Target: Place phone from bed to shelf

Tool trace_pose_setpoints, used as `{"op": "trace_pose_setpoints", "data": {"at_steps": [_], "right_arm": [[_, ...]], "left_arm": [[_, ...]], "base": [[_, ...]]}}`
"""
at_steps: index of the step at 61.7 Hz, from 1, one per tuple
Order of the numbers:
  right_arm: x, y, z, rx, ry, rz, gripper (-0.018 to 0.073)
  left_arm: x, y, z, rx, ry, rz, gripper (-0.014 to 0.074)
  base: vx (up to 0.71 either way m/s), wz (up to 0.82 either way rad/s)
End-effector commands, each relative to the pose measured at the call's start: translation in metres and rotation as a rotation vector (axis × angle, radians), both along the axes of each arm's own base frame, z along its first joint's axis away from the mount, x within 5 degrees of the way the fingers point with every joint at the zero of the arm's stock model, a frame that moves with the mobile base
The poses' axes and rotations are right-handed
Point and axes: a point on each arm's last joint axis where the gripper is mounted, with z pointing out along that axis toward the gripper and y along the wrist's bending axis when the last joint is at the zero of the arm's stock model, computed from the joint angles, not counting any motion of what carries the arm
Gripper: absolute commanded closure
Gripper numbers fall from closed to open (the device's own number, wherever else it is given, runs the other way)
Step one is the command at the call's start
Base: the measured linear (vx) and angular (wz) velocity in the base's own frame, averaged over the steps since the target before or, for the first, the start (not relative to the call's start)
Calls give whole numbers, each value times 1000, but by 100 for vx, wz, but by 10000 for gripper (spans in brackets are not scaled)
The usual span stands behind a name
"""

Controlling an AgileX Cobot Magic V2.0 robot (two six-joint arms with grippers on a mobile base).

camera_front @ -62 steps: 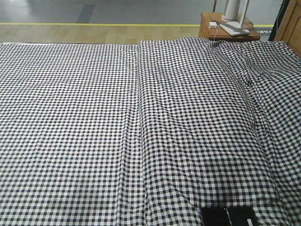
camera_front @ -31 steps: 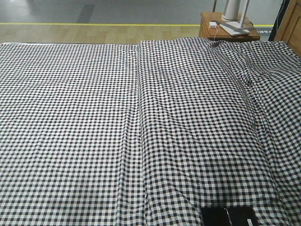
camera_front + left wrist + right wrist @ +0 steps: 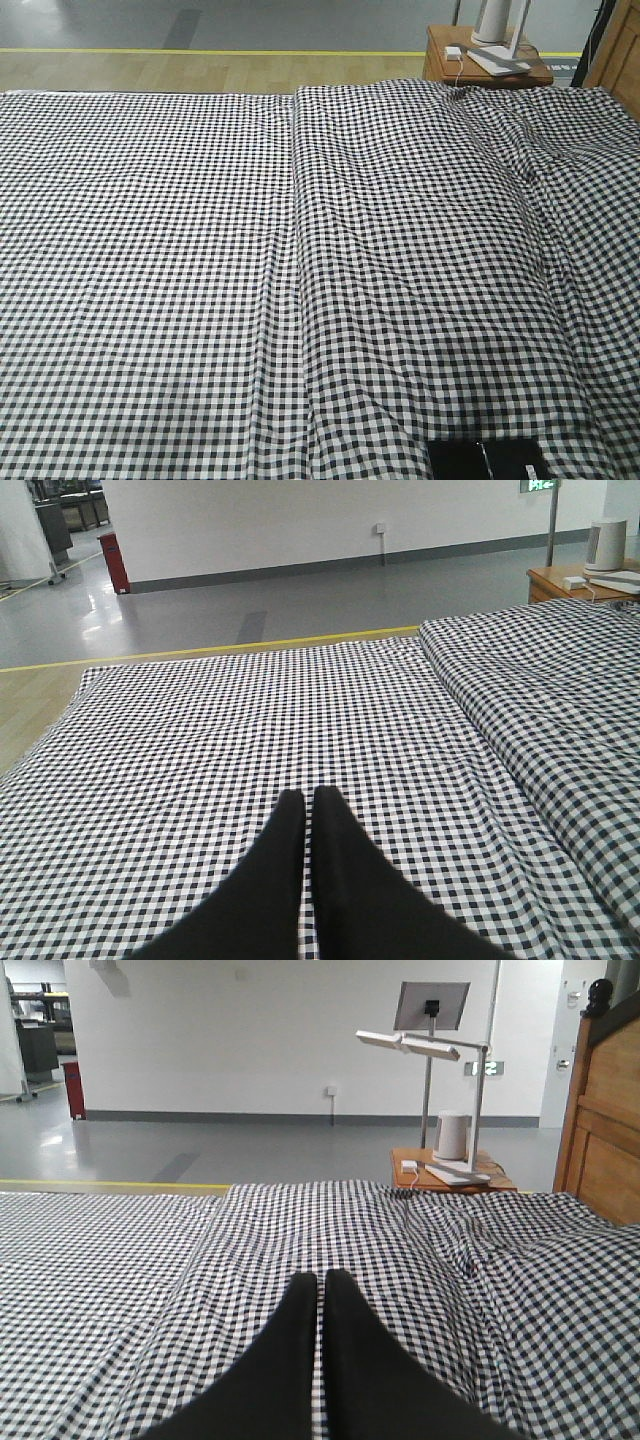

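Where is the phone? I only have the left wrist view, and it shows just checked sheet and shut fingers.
Observer: On the bed, at the bottom edge of the front-facing view, right of centre. The phone is partly cut off there.
Operator: Does the right wrist view catch it?
Observer: No. The right gripper is shut, with only bed ahead of it.
Operator: What stands past the bed on the right?
Observer: A wooden panel, at the right edge of the right wrist view. What it belongs to is cut off.
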Motion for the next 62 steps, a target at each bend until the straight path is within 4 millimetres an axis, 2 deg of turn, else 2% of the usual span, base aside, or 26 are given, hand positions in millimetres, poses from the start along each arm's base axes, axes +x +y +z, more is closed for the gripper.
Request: {"op": "trace_pose_setpoints", "data": {"at_steps": [1,16,26,37,47,56,62], "right_arm": [[-1,0,10,0,-124,-7,564],[-5,-1,27,4,-311,-10,564],[-12,-1,50,6,-444,-12,564],[-29,-1,96,6,-575,-13,564],[-41,-1,142,6,-578,-11,564],[-37,-1,181,3,-439,-6,564],[-23,-1,201,0,-348,-4,562]], "left_arm": [[-1,0,15,-10,-108,3,595],[-1,0,15,-10,-108,3,595],[-1,0,15,-10,-108,3,595],[-1,0,15,-10,-108,3,595],[-1,0,15,-10,-108,3,595],[-1,0,15,-10,-108,3,595],[-1,0,15,-10,-108,3,595]], "base": [[0,0],[0,0],[0,0],[0,0],[0,0],[0,0],[0,0]]}}
